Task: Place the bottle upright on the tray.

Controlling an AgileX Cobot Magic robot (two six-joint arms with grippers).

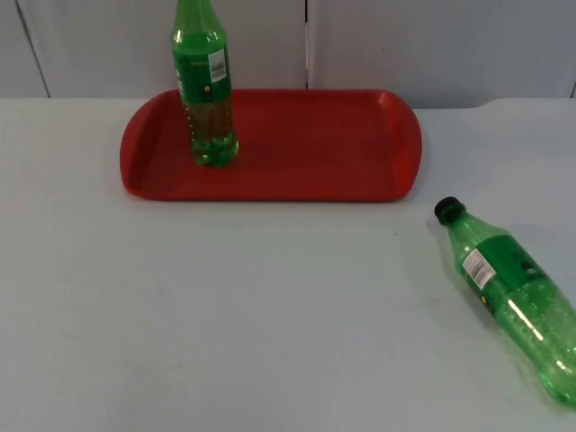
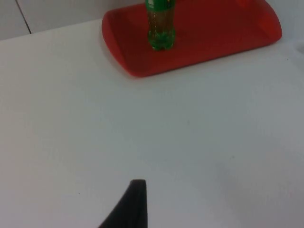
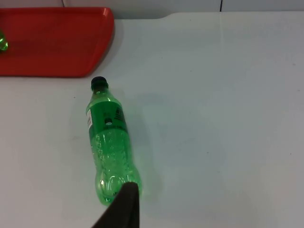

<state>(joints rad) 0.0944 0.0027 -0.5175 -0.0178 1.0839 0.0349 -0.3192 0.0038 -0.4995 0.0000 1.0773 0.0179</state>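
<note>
Lab: bare white table (image 1: 225, 315), grey partition (image 1: 405, 45)

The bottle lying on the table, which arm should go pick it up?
Right, probably. The lying bottle rests on the table's right side, just ahead of the right arm's fingertip. The left wrist faces the tray and the standing bottle.

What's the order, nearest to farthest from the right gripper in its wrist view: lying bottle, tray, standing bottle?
1. Lying bottle, on the table, base by the right gripper's fingertip.
2. Red tray, beyond its cap.
3. Standing bottle, on the tray's far part.
</note>
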